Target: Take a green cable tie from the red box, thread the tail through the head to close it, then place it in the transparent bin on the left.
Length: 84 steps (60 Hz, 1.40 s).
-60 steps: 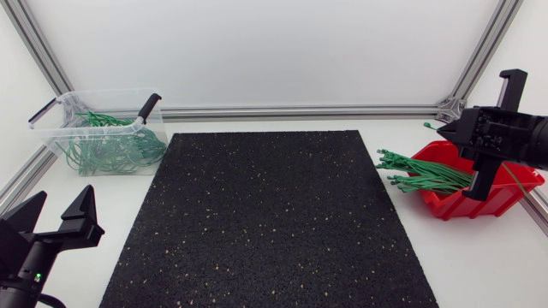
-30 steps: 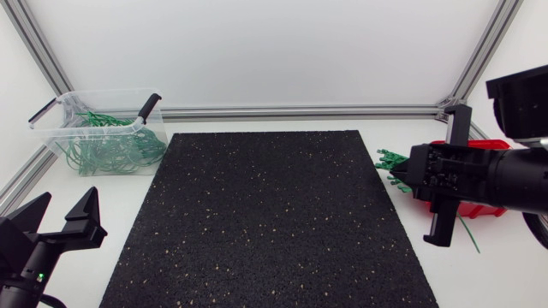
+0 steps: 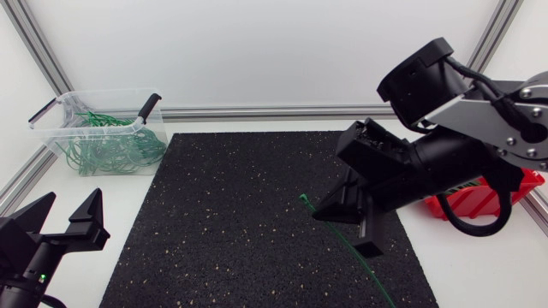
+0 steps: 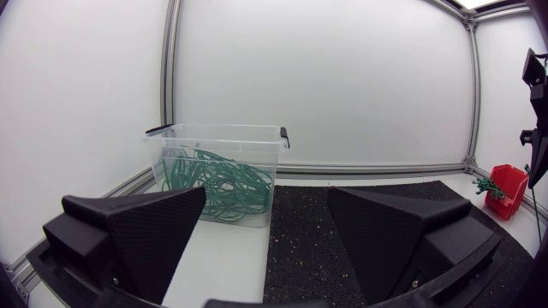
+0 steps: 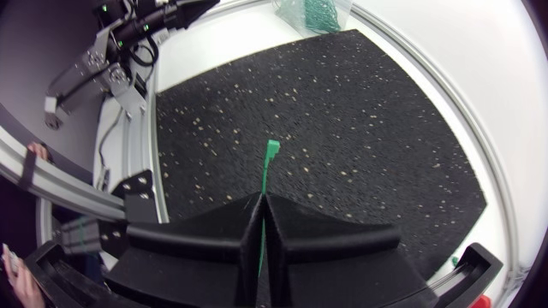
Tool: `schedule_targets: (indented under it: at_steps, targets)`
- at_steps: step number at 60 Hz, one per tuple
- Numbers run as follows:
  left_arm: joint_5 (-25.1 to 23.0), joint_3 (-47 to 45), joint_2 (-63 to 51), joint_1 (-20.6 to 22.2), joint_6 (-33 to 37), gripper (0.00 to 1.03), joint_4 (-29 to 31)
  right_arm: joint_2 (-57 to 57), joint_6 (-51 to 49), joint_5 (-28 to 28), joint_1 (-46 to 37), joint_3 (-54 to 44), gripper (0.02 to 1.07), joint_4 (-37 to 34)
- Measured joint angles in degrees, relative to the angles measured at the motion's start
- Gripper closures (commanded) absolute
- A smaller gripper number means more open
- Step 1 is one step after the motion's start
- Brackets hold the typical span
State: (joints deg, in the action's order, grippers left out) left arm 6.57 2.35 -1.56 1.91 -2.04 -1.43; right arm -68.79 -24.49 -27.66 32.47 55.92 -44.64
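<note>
The green cable tie (image 5: 267, 175) is pinched tight in the right hand (image 5: 262, 202), whose two fingers are pressed together on it. Its little square head pokes out ahead of the fingers, and its long thin tail hangs down behind them. A second ago this hand was over at the red box (image 3: 475, 202). It has now swung out over the black mat (image 3: 240, 222) and brought the tie along, so the tie is up in the air above the mat. I think the picking-up step is done and closing the loop comes next. The left hand (image 3: 67, 205) has not moved. It is held up over the near left corner of the surface, spread wide with nothing in it. The clear bin (image 3: 103, 93) full of closed ties is well apart from both hands.
</note>
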Motion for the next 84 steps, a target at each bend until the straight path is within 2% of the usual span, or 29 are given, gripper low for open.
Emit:
schedule_targets:
  at_steps: [13,21,36,42,48,58,65,79,81,84]
  targets:
    - [-0.83,0.0,-0.52,0.0,0.57,0.04,0.13,-5.6,12.07,-19.45,-6.36,-0.15,1.01,11.74]
    - [-1.81,0.0,-1.81,0.04,0.61,0.04,0.37,-6.45,19.23,-26.1,-10.19,-2.16,1.01,21.51]
    - [-1.81,0.0,1.05,1.22,1.22,0.04,0.39,-1.86,34.34,-28.52,-9.46,-12.04,1.01,39.65]
    - [-1.81,0.2,0.66,2.38,1.25,0.04,0.5,0.07,37.94,-28.74,-7.65,-12.98,1.01,42.14]
    - [-2.71,1.84,-4.31,2.45,0.81,0.04,2.21,0.66,40.28,-28.94,-5.95,-12.98,1.01,43.87]
    - [-13.73,8.5,-11.58,0.74,-2.82,0.05,8.28,0.66,42.97,-29.11,-4.13,-12.98,1.01,46.23]
    - [-23.19,13.79,-14.25,-0.39,-5.57,0.18,10.88,0.66,43.71,-29.75,-4.02,-12.98,1.01,46.69]
    - [-39.52,21.44,-19.19,-0.22,-7.54,0.16,13.18,0.66,44.04,-33.62,-6.25,-13.97,1.01,47.56]
    - [-41.38,22.36,-20.72,-0.02,-7.69,0.11,13.18,0.66,44.04,-33.99,-6.64,-14.19,1.01,47.58]
    - [-44.15,23.67,-23.32,0.63,-8.04,0.09,13.2,0.66,44.04,-34.58,-7.17,-14.45,1.01,47.67]
